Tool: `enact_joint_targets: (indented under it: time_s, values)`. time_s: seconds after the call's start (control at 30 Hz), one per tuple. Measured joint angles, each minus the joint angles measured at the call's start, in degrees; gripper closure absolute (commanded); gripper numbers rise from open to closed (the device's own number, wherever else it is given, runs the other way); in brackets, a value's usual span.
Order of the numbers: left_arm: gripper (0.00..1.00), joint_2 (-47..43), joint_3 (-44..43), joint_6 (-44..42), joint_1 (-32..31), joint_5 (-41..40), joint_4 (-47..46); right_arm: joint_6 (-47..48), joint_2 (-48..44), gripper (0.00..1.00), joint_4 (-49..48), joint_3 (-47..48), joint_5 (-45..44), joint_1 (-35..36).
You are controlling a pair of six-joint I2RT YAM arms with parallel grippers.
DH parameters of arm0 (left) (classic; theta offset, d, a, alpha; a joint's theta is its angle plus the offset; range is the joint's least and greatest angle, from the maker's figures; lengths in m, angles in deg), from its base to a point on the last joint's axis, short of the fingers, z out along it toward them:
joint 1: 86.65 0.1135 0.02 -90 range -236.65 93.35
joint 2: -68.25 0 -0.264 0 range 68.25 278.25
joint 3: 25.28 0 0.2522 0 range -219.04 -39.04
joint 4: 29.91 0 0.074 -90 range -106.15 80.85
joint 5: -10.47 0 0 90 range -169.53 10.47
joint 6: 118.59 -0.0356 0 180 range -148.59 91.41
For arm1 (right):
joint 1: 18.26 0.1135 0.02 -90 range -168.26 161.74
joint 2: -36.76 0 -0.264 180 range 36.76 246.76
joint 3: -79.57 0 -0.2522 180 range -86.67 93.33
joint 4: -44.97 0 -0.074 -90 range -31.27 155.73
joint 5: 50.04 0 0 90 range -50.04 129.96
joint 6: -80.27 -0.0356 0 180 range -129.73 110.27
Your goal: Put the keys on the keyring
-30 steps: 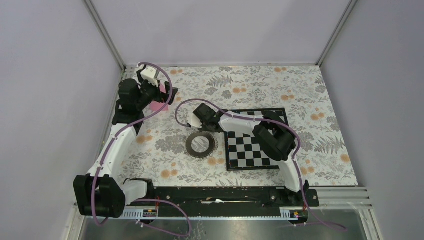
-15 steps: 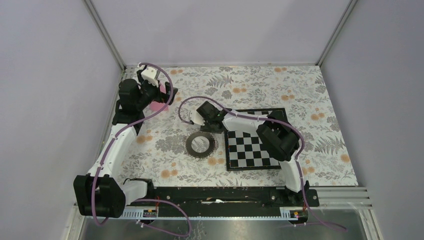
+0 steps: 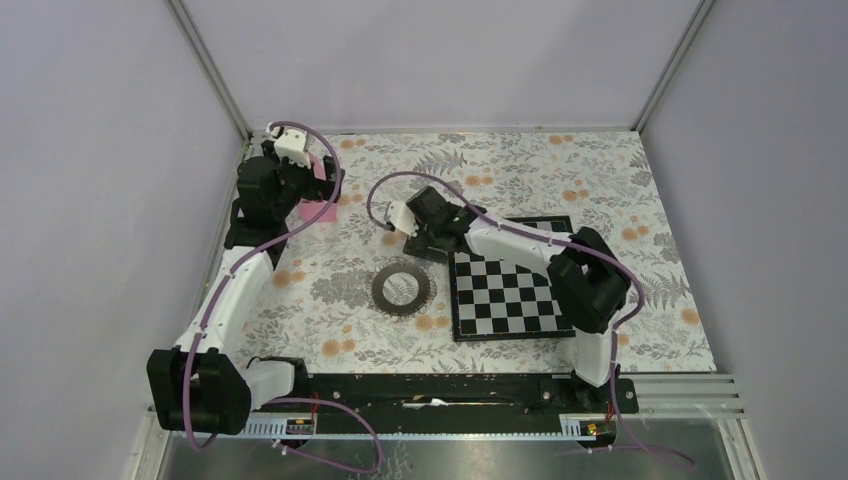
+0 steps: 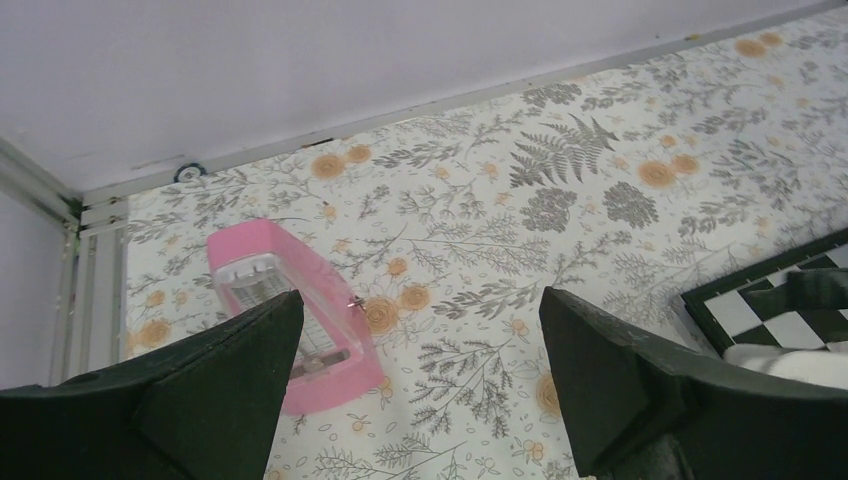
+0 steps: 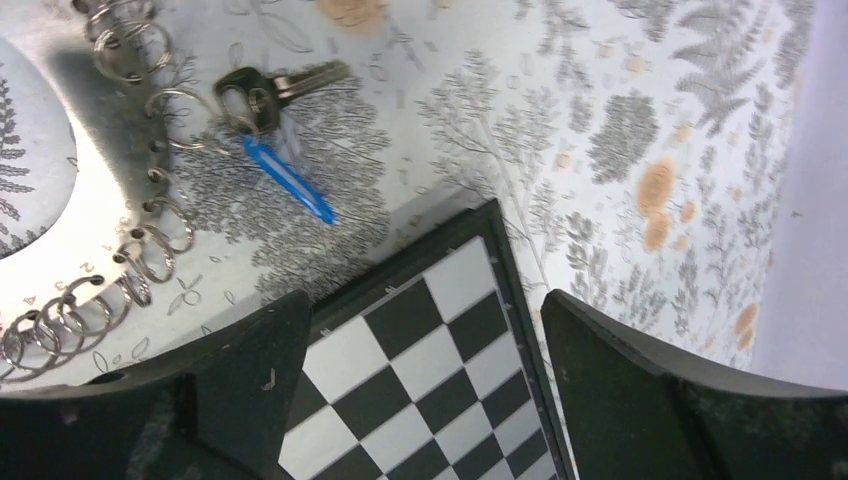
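**Pulled right fingers (image 5: 620, 400) back from keyring (image 3: 401, 288), spread them wide**

Swung the right wrist, over the last second, off the keyring's far rim toward the far-left corner of the chessboard (image 3: 510, 285), and carried the elbow out toward the board's right side. Left the right fingers wide apart and gripping nothing, poised above that corner.

Find the keyring flat on the floral counter (image 3: 600, 180), just off the chessboard's left edge, small wire loops strung along its grey band. Find the key (image 5: 290, 82) just beyond the board's far-left corner, hard against the ring's outer edge, dull blade pointing away from the ring, with a thin blue plastic tab (image 5: 288, 180) lying beside it. Cannot tell whether the key's head is threaded through the nearest loop or only overlaps it.

Holds the left fingers (image 4: 210, 400) wide and empty, well off to the chessboard's far left, over a pink plastic box (image 4: 300, 340) lying on the counter.
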Motion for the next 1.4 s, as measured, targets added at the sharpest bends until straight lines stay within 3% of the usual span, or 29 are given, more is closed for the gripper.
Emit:
enact_joint_targets:
  time_s: [0.47,0.7,1.0,1.13,1.4]
  values:
    - [0.01,0.50,0.20,3.34,0.00,-3.56,-7.78,-10.60,-17.94,0.00,-0.98,-1.07,4.22,-13.57]
    - [0.01,0.92,3.63,4.52,0.02,1.36,-13.49,-16.81,-32.26,0.00,-5.25,-10.19,3.65,-20.72]
    - [0.01,2.14,5.07,1.33,0.11,10.03,-14.12,-24.98,-42.64,0.00,-12.37,-19.80,0.66,-29.46]
    - [0.01,-1.16,10.91,1.92,0.13,11.54,-16.94,-27.36,-48.74,0.00,-17.44,-27.76,-1.95,-30.51]
    - [0.01,-3.78,9.31,3.15,0.37,10.67,-11.50,-24.00,-59.65,0.00,-26.40,-40.98,-2.64,-30.49]
